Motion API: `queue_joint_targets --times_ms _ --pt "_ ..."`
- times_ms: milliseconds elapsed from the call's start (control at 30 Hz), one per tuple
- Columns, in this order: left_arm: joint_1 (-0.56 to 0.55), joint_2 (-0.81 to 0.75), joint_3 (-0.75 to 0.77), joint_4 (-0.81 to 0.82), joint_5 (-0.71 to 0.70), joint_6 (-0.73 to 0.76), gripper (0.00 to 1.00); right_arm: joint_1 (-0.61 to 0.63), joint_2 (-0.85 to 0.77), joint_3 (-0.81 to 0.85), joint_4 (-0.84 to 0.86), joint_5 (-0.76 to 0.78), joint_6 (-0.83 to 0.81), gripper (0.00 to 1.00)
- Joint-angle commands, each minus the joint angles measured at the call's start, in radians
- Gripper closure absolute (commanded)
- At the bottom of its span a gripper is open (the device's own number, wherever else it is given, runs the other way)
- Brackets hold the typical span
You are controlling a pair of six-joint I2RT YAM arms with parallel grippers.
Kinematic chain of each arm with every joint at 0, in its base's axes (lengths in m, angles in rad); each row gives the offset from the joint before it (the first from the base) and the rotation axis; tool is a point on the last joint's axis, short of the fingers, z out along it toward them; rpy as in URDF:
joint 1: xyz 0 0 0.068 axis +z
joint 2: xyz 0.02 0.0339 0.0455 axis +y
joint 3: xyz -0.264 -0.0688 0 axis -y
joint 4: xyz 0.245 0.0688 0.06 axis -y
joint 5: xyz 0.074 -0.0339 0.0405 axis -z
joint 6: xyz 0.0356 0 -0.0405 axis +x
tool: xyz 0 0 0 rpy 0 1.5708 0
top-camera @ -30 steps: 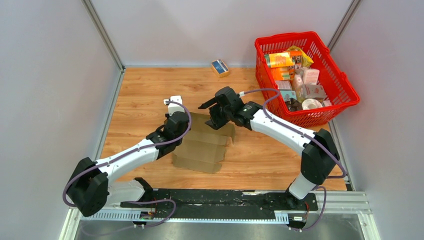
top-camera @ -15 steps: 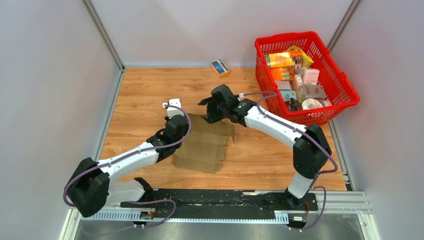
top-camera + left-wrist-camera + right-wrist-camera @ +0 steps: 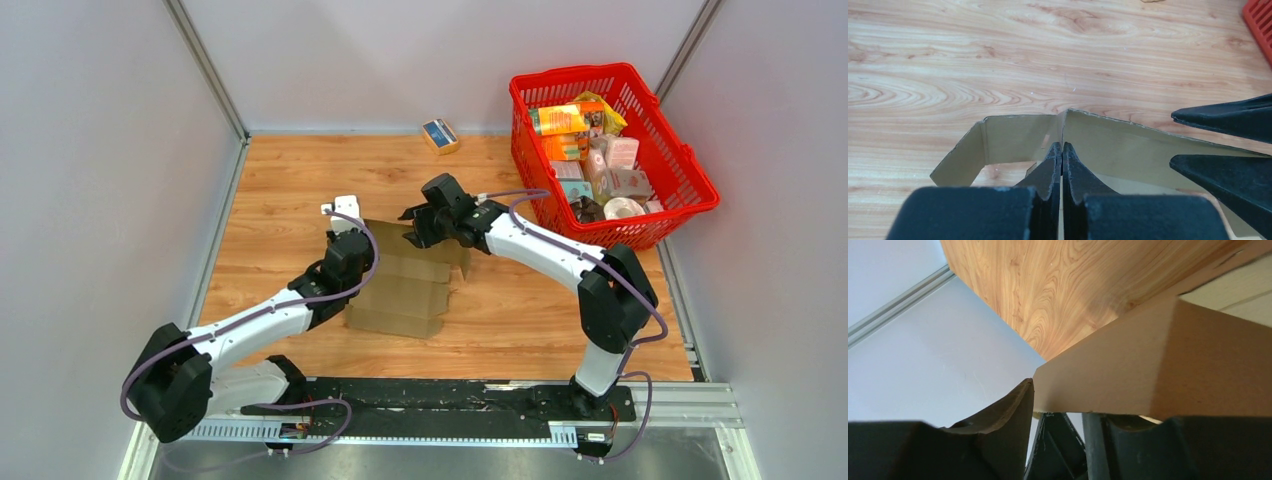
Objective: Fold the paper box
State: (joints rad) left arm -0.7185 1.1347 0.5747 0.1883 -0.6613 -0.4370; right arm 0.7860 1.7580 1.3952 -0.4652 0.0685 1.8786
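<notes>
A broad panel of the plain brown cardboard paper box [image 3: 1158,365] is seen filling the right half of the view, with a crease running down it near the right side. The black two-finger right tool [image 3: 1063,407] is shown along the bottom, its fingers set apart. The curved finger [image 3: 998,425] on the left of the view is raised with its tip just beside the panel's nearest corner; the other finger [image 3: 1133,440] is largely covered by the panel's lower edge. Beyond, the light wood-grain tabletop [image 3: 1048,285] is bordered by a pale grey wall [image 3: 923,355] carrying a metal rail [image 3: 893,305]
</notes>
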Motion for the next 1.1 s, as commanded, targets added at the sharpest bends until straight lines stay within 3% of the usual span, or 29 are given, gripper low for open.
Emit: queue_joint_targets --times_ms 0,200,300,333,433,600,700,800,900,1067 --pt "-0.006 -0.030 -0.027 0.092 0.008 0.035 1.00 -0.022 -0.014 -0.019 0.027 0.022 0.020 0.60" --pt "-0.006 -0.030 -0.027 0.080 0.081 0.044 0.99 -0.027 -0.006 -0.044 0.068 0.014 0.014 0.89" --pt "-0.002 -0.087 -0.021 -0.022 0.117 0.024 0.76 -0.031 -0.005 -0.058 0.089 0.004 -0.010 1.00" --pt "-0.002 -0.149 -0.047 -0.053 0.136 0.017 0.60 -0.034 -0.006 -0.082 0.103 -0.004 -0.018 1.00" --pt "0.005 -0.293 -0.068 -0.169 0.195 -0.014 0.48 -0.056 -0.014 -0.125 0.187 -0.033 -0.088 1.00" --pt "0.080 -0.456 -0.050 -0.511 0.134 -0.130 0.48 -0.088 -0.017 -0.206 0.310 -0.102 -0.134 1.00" --pt "0.198 -0.472 -0.065 -0.587 0.155 -0.175 0.44 -0.106 -0.008 -0.237 0.336 -0.139 -0.130 1.00" --pt "0.277 -0.382 -0.067 -0.576 0.224 -0.161 0.47 -0.122 -0.006 -0.246 0.335 -0.168 -0.110 1.00" --pt "0.281 -0.273 -0.056 -0.528 0.224 -0.129 0.48 -0.140 0.004 -0.208 0.300 -0.214 -0.098 1.00" --pt "0.283 -0.148 -0.049 -0.374 0.370 0.006 0.51 -0.160 0.032 -0.134 0.200 -0.240 -0.111 0.93"
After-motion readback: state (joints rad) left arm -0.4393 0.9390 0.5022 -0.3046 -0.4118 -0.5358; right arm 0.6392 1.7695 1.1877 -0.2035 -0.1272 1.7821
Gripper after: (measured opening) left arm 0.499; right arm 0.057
